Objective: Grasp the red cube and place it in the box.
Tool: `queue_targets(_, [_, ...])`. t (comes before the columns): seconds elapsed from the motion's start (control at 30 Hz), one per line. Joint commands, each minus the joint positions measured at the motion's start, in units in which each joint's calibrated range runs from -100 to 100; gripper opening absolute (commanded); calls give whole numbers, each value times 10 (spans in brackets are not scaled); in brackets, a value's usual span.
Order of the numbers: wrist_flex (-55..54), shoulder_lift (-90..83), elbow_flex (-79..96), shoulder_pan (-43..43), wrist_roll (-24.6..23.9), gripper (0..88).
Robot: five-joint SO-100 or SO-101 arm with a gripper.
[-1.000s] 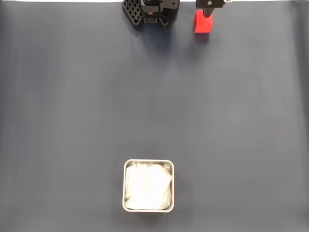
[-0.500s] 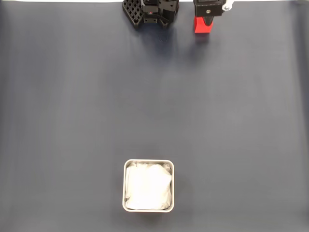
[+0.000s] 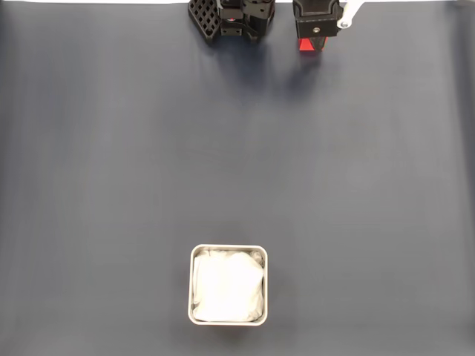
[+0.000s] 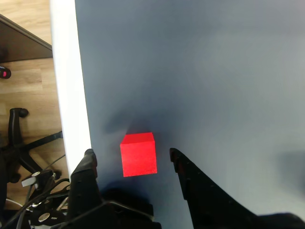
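Note:
The red cube [image 4: 138, 154] sits on the dark grey mat close to the white table edge. In the wrist view my gripper [image 4: 131, 156] is open, one black finger on each side of the cube, with gaps showing on both sides. From the fixed view the gripper body [image 3: 318, 18] covers most of the red cube [image 3: 306, 45] at the top of the mat; just a sliver of red shows. The box [image 3: 228, 285], a square silver tin with white wrinkly lining, stands far off near the bottom centre of the fixed view.
The arm's black base [image 3: 231, 18] is at the top edge of the fixed view, left of the gripper. The white table edge [image 4: 70, 86] runs beside the cube, with wooden floor and an office chair base [image 4: 24, 148] beyond it.
The gripper has dropped over the cube, so the fixed view now hides most of the red that showed a second ago. The box has not moved.

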Motion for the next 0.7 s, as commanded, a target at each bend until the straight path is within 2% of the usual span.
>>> queue_targets(0.0, [-16, -7, 6, -1, 5, 361])
queue_targets(0.67, [-48, 0, 61, -9, 2, 361])
